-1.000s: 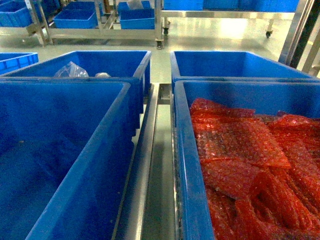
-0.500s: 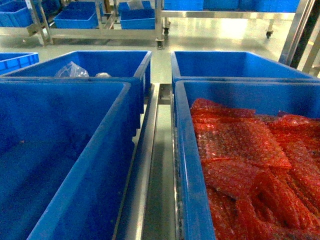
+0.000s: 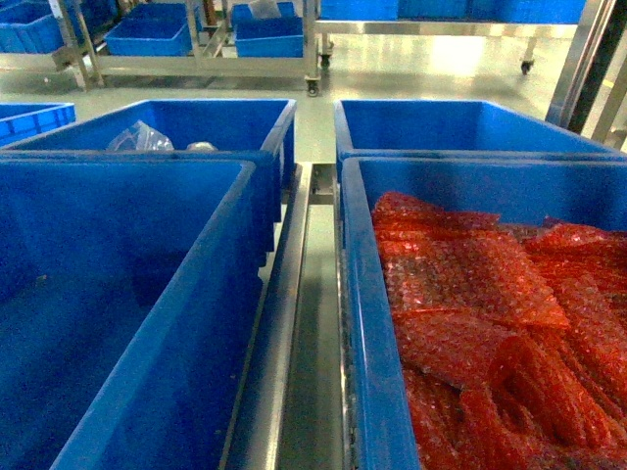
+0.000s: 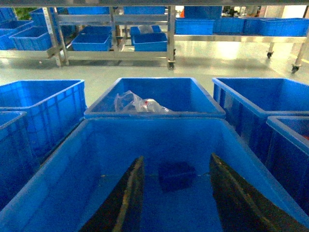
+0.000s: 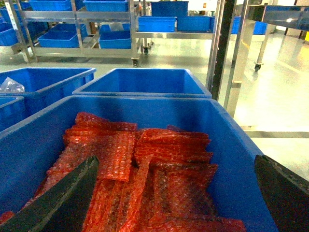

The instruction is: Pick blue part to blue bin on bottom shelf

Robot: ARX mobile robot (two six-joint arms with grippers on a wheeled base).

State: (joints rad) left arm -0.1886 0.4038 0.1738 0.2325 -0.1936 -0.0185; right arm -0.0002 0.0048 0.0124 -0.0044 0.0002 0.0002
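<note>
A dark blue part (image 4: pixel 177 175) lies on the floor of the near left blue bin (image 4: pixel 63 159), close to its far wall. My left gripper (image 4: pixel 176 159) hangs open inside this bin, its two dark fingers either side of the part and short of it, touching nothing. In the head view this bin (image 3: pixel 196 294) fills the left side and neither gripper shows. Of the bottom shelf only a steel centre rail (image 3: pixel 304 323) shows between the bins. My right gripper (image 5: pixel 176 159) is open and empty above red bubble wrap (image 5: pixel 145 164).
The near right bin (image 3: pixel 358 294) is full of red bubble wrap (image 3: pixel 470 304). Behind stand two more blue bins; the left one holds a clear plastic bag (image 4: pixel 137 102). Steel racks with blue bins (image 3: pixel 196 39) line the far floor. A steel post (image 5: pixel 219 48) rises at the right.
The head view has only wobbled slightly; the bins stand as before, but a dark blue part now shows in the near left one.
</note>
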